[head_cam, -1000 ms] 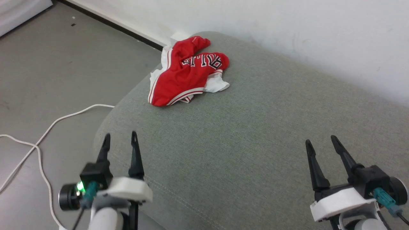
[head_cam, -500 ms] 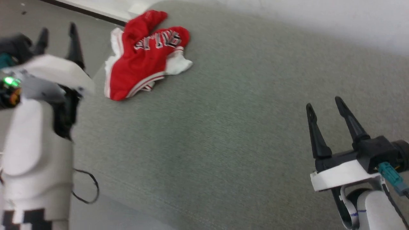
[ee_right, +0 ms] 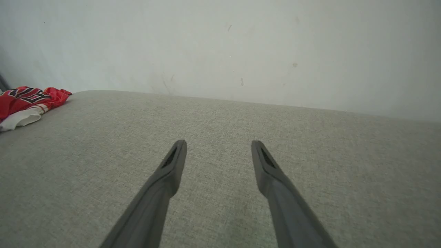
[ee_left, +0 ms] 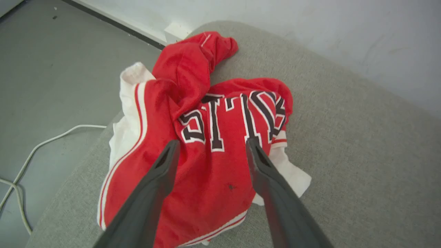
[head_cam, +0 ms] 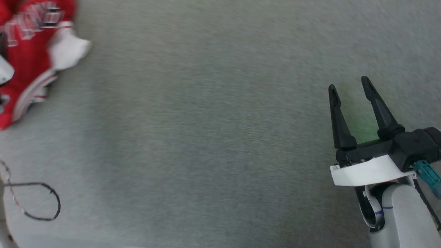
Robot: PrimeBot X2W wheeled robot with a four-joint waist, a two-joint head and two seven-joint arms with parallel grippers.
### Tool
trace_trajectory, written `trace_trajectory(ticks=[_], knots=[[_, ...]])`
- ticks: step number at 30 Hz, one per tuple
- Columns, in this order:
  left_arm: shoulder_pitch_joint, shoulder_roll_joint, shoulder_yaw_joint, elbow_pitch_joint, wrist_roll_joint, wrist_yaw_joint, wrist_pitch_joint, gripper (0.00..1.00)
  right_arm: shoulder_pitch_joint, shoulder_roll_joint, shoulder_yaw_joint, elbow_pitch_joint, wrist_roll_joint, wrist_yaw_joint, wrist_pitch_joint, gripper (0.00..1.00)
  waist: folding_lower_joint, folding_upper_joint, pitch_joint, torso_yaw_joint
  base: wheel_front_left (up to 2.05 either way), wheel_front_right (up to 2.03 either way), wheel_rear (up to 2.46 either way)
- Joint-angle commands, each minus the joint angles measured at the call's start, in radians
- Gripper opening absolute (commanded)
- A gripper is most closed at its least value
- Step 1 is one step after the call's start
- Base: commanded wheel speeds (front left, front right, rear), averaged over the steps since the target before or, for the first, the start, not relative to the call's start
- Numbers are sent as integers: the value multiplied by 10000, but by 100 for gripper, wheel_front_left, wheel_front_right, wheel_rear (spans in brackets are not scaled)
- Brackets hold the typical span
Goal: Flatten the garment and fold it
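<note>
Grey-green woven fabric covers the padded worktop [head_cam: 213,137] across the blurred head view. At the upper left lies the crumpled red jersey-style garment [head_cam: 24,69] with white sleeves and red-white striped trim, cut off by the frame edge. Well apart from it, at the lower right, the right pincer [head_cam: 348,84], two long dark fingers on a white wrist, hangs over bare fabric with its fingers spread wide and nothing between them. A thin black cable loop [head_cam: 48,210] shows at the lower left.

In the left wrist view, the left pincer [ee_left: 212,142] points at the garment [ee_left: 210,193]. Its fingers are wide apart, framing red cloth just below the black, white-outlined lettering [ee_left: 234,120], which reads upside down. It grips nothing, and whether the tips touch the cloth cannot be told. The garment sits bunched at the rounded corner of the worktop [ee_left: 344,155], near the white wall [ee_left: 310,34]. A white cable [ee_left: 44,141] runs over the grey floor [ee_left: 51,69] beside it.

In the right wrist view, the right pincer [ee_right: 218,143] is spread wide and empty above the worktop [ee_right: 220,117], facing the wall [ee_right: 220,44]. The garment [ee_right: 20,100] lies far off at the left edge.
</note>
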Motion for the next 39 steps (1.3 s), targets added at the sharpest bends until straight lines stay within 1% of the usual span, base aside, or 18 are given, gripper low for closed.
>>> trace_trajectory(ticks=[1, 5, 7, 8, 9, 10, 12, 13, 14, 15, 17, 21, 24, 26, 27, 31, 35, 39], knots=[[333, 140, 92, -3, -47, 189, 413, 100, -192, 0, 44, 67, 101, -21, -117, 100, -3, 0, 2032, -2068, 0, 0, 0], [958, 385, 278, -317, -105, 673, 1421, 100, -293, 1, 52, 253, 224, -21, -244, 100, -3, 0, 2009, -2153, 0, 0, 0], [1284, 437, 314, -541, -110, 834, 1754, 100, -335, 1, 80, 359, 280, -21, -293, 100, -3, 0, 1876, -2136, 0, 0, 0], [1454, 466, 298, -667, -106, 854, 1904, 48, -351, 1, 100, 410, 301, -21, -314, 100, -3, 0, 1778, -2116, 0, 0, 0], [1588, 502, 282, -831, -97, 846, 1975, 18, -364, 1, 120, 463, 319, -21, -333, 100, -3, 0, 1665, -2089, 0, 0, 0], [1681, 555, 284, -1029, -53, 830, 1902, 0, -378, 2, 137, 511, 332, -21, -351, 100, -3, 0, 1546, -2061, 0, 0, 0], [1816, 679, 248, -1362, 142, 758, 1475, 0, -380, 2, 167, 631, 326, -21, -380, 100, -3, 0, 1217, -1988, 0, 0, 0], [1826, 749, 256, -1501, 306, 761, 1055, 0, -370, 2, 168, 697, 334, -21, -393, 100, -3, 0, 1012, -1946, 0, 0, 0], [1826, 749, 256, -1501, 306, 761, 1055, 0, -370, 2, 168, 697, 334, -21, -393, 100, -3, 0, 1012, -1946, 0, 0, 0], [1785, 814, 243, -1647, 608, 769, 170, 0, -330, 2, 175, 846, 348, -21, -416, 100, -3, 0, 520, -1869, 0, 0, 0], [1651, 905, 223, -1722, 943, 769, -859, 0, -254, 2, 163, 976, 389, -21, -433, 100, -3, 0, 21, -1812, 0, 0, 0], [1302, 1019, 8, -1834, 1573, 603, -3058, 0, 31, 2, 111, 1214, 531, -21, -462, 100, -3, 0, -1107, -1757, 0, 0, 0], [1045, 1040, -315, -1796, 1965, 395, -4386, 0, 361, 2, 48, 1362, 617, -21, -474, 100, -3, 0, -1903, -1791, 0, 0, 0], [833, 1046, -550, -1777, 2172, 254, -5047, 0, 630, 2, -42, 1429, 645, -21, -479, 100, -3, 0, -2395, -1844, 0, 0, 0], [833, 1046, -550, -1777, 2172, 254, -5047, 0, 630, 2, -42, 1429, 645, -21, -479, 100, -3, 0, -2395, -1844, 0, 0, 0], [251, 833, -1116, -1893, 2444, 1, -5967, 0, 1119, 2, -284, 1478, 692, -21, -477, 100, -3, 0, -3180, -2012, 0, 0, 0], [-357, 275, -1842, -2219, 2493, -315, -6344, 0, 1424, 3, -438, 1421, 722, -21, -432, 100, -3, 0, -3675, -2292, 0, 0, 0], [-746, -475, -2689, -2453, 2457, -671, -6424, 0, 1539, 3, -476, 1296, 803, -21, -378, 100, -3, 0, -3878, -2663, 0, 0, 0]])
